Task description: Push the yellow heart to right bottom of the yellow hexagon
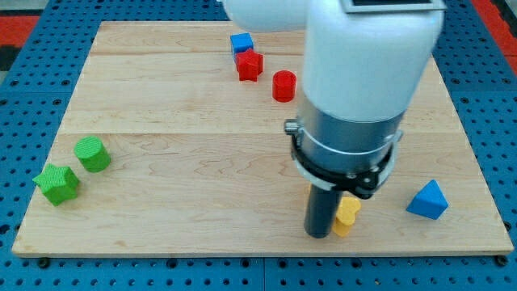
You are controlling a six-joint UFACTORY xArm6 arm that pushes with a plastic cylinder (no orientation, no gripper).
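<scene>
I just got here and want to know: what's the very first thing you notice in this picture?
The big white and grey arm fills the view's upper middle, its dark rod ending at my tip near the bottom edge. A yellow block sits right against the rod's right side, with a blue triangle block farther right.

Yellow block (347,215) near board's bottom edge, right of centre (heart shape, mostly in view right of rod).

The wooden worktop (178,170) carries six non-task blocks. At 12 o'clock: a blue cube (241,42) touching a red star (250,65), with a red cylinder (283,86) near. At 9 o'clock: a green cylinder (93,153) beside a green star (57,183). At 4 o'clock: a blue pyramid (427,200).
</scene>
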